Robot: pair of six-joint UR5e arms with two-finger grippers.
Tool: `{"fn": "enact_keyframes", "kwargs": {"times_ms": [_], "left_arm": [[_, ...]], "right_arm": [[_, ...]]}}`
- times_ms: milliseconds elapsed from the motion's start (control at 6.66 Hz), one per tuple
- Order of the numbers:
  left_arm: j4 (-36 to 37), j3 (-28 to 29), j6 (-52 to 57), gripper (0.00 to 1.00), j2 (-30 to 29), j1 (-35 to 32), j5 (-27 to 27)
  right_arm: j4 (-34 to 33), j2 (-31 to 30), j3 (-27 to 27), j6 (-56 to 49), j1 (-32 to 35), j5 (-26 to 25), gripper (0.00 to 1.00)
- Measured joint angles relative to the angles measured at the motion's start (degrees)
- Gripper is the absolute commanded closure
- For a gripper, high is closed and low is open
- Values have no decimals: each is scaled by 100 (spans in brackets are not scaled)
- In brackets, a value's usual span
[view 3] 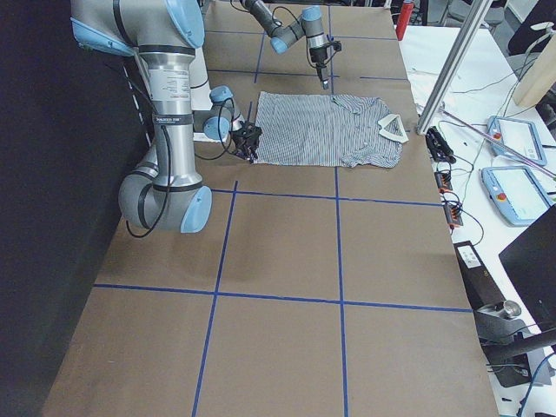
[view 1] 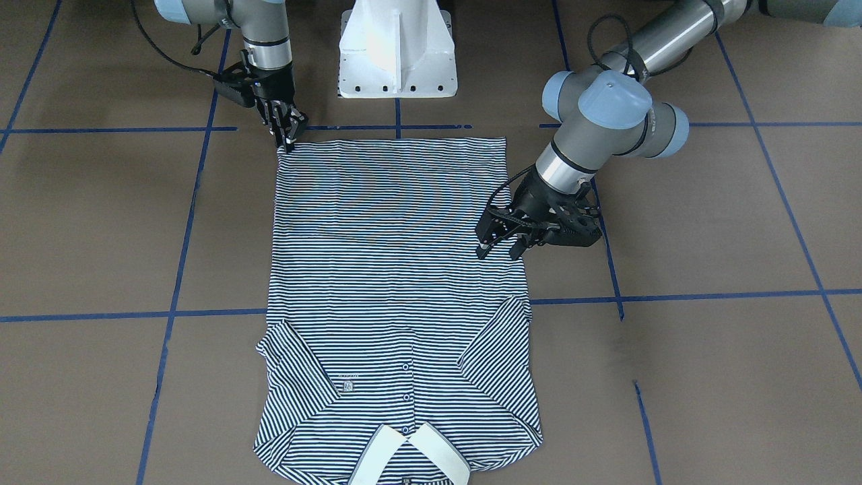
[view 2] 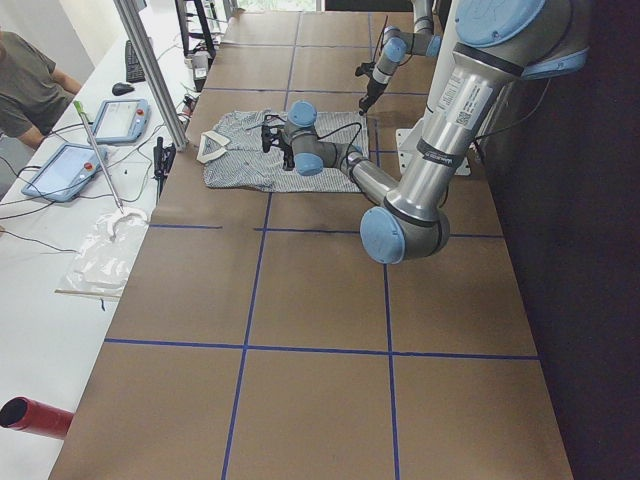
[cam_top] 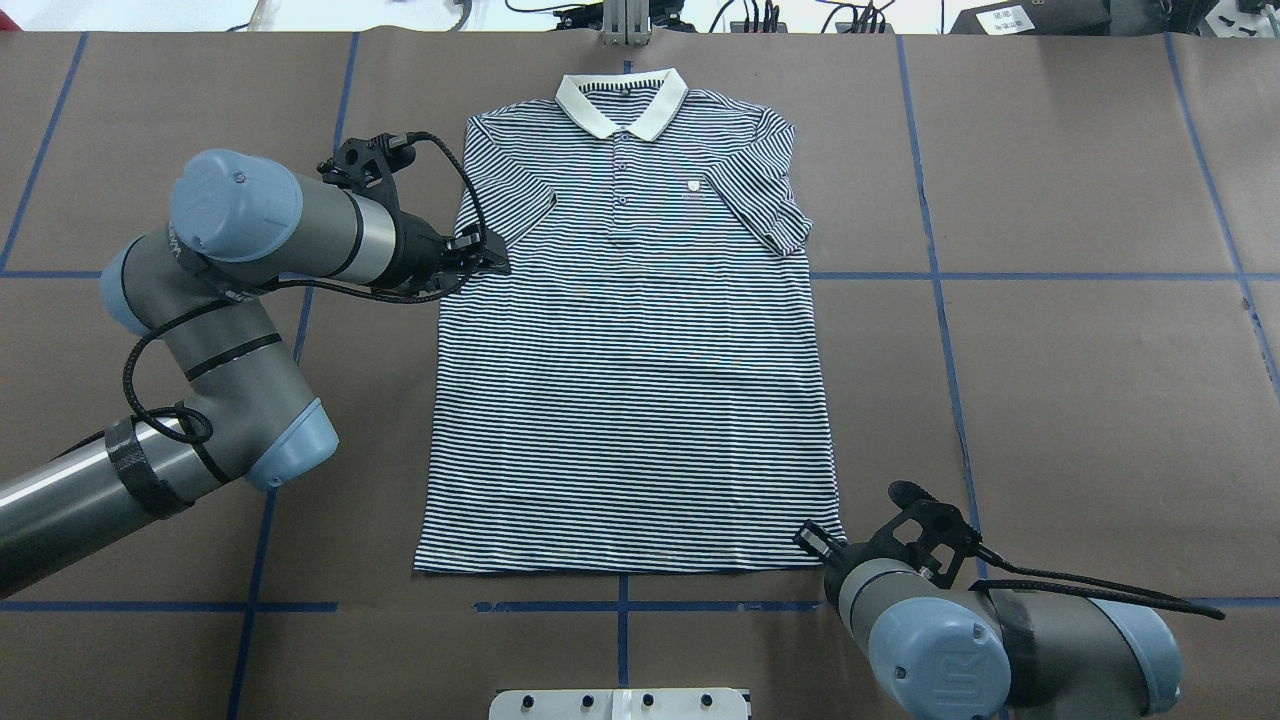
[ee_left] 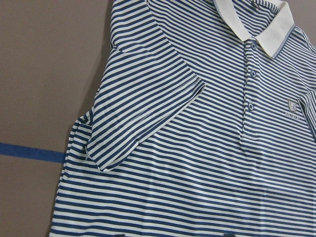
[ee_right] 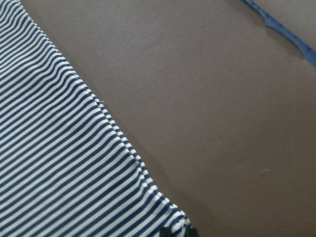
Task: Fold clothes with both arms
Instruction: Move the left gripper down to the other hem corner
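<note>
Flanking 1 shirt [view 1: 397,269]: left tool [view 1: 499,253], right tool [view 1: 287,143].

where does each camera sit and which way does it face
Front-facing: across the table, facing the robot; polo shirt, left arm, right arm, base.
Overhead: behind the robot, looking down; both arms.
Exterior left: table's left end; left arm nearest.
Exterior right: table's right end; right arm nearest.
Left wrist: above sleeve and collar; no gripper.
Right wrist: at hem corner; right gripper tips at bottom edge.
Shared: all show the polo shirt.

Striped shirt [ee_right: 64,163] corner at tool [ee_right: 178,232] tips
</note>
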Motion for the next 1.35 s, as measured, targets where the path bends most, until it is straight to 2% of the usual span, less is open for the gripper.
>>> {"fn": "enact_keyframes", "kwargs": {"times_ms": [301,451,751,1052,1352], "left_arm": [[2,-115,-41,27,-4,28,31],[17,-358,-85,27,121,180,234],[106,-1317,-335,29,1033,991,1245],[795,-2076,-612,31,1656,1749,1877],[1771,-2423,-765,36,1766,2261,2087]], "right_arm": [[7,113,46,-2,36,25,100],[3,182,99,-14,83,32,100],[-11,187,231,-71,220,118,100],[-14,148,260,-106,272,156,100],[-70,141,259,-140,274,156,100]]}}
